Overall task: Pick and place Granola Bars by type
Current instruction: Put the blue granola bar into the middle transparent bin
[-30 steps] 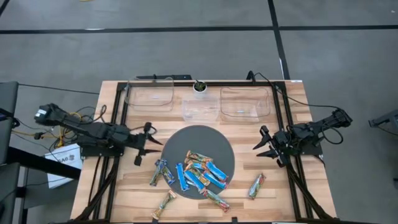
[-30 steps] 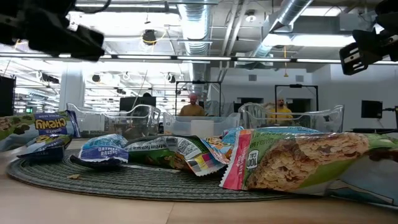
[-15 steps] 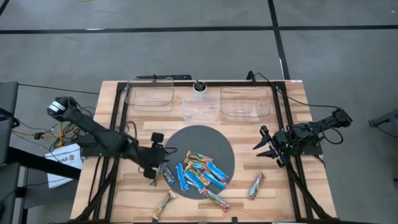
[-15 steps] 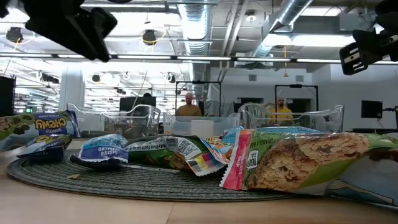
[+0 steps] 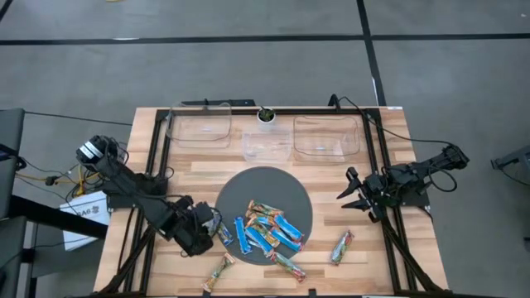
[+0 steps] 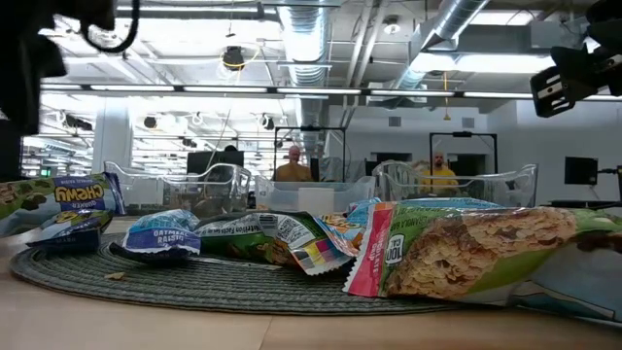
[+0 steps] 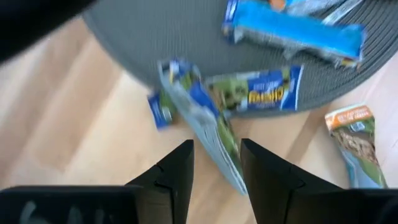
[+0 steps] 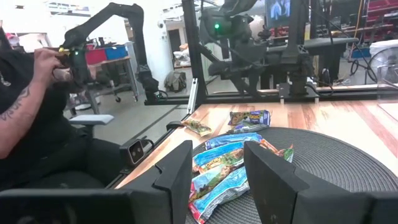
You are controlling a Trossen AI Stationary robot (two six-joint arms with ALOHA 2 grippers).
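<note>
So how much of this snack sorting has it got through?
Nothing looks sorted yet: the three clear bins at the far edge look empty. The granola bars lie mixed on the round grey mat, a few on the wood beside it. The left tool is open above bars at the mat's left edge, holding nothing. The right tool waits open. All sorting remains.

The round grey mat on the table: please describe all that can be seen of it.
The round grey mat is a dark, flat disc with a ribbed woven look, lying on the wooden table below three clear bins. Its far half is bare; the granola bars are piled on its near half, some overhanging its edge.
</note>
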